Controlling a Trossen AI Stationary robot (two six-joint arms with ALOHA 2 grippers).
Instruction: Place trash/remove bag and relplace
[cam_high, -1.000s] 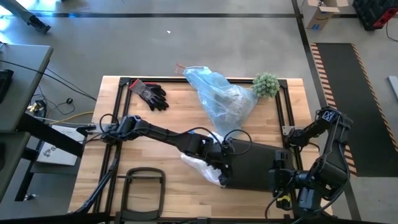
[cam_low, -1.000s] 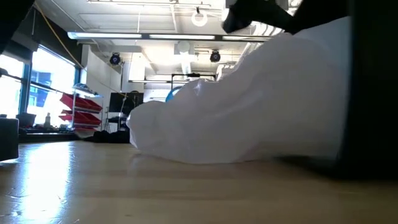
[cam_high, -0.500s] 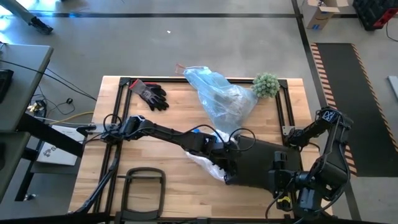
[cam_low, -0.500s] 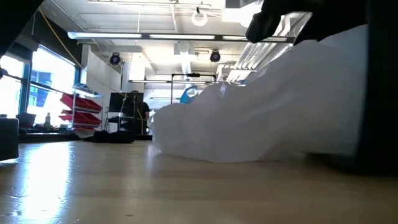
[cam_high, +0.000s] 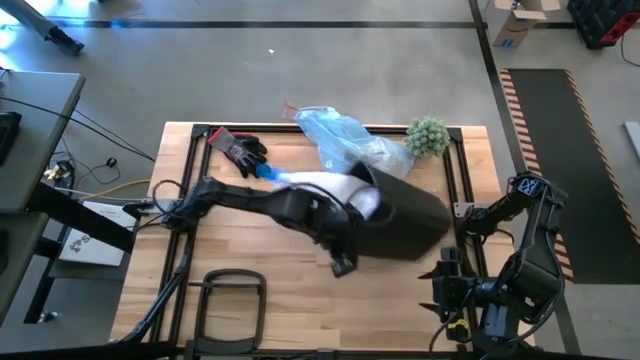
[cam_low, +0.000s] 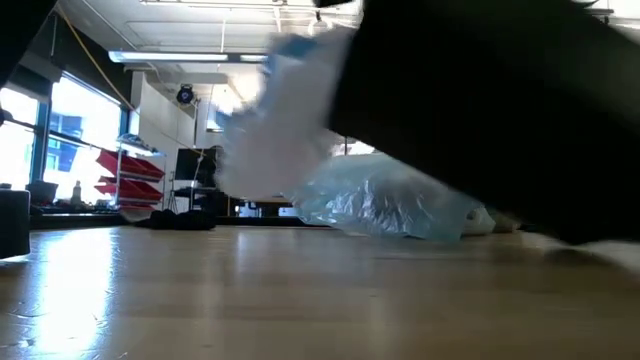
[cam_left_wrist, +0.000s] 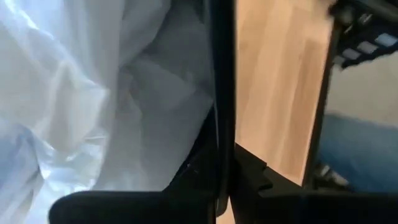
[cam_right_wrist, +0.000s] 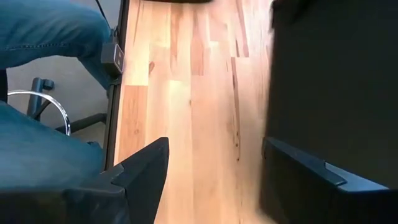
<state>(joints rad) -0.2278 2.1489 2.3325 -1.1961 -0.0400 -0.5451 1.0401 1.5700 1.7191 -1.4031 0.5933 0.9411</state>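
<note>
A black bin (cam_high: 405, 225) hangs tilted over the middle of the table, and my left gripper (cam_high: 343, 256) is shut on it. A whiter plastic bag (cam_high: 325, 186) with blue bits spills from the bin's far-left side. The light-blue bag (cam_high: 345, 140) lies crumpled on the table near the far edge, and shows behind the bin in the low view (cam_low: 390, 208). My right gripper (cam_right_wrist: 217, 180) stands open at the near right corner, close to the bin's dark wall (cam_right_wrist: 336, 87). Loose trash is out of view. My left gripper pinches the bin's thin black rim (cam_left_wrist: 221, 118) between its two fingers, with the white plastic (cam_left_wrist: 112, 106) lying against one side of that wall. The low view shows the bin's left part (cam_low: 450, 90) raised well off the table and slanting; I cannot tell whether its right end touches.
A pair of black gloves (cam_high: 240, 152) lies at the far left. A small green plant (cam_high: 428, 137) stands at the far right corner. A black frame (cam_high: 232, 300) sits at the near edge. A person's leg in jeans (cam_right_wrist: 37, 93) is beside the table.
My left gripper has shut on the bin's rim and swung up and toward the table's far edge. The bin, which lay on its side near the front, is now raised and tipped. The white bag has been carried up and toward the far left with it.
</note>
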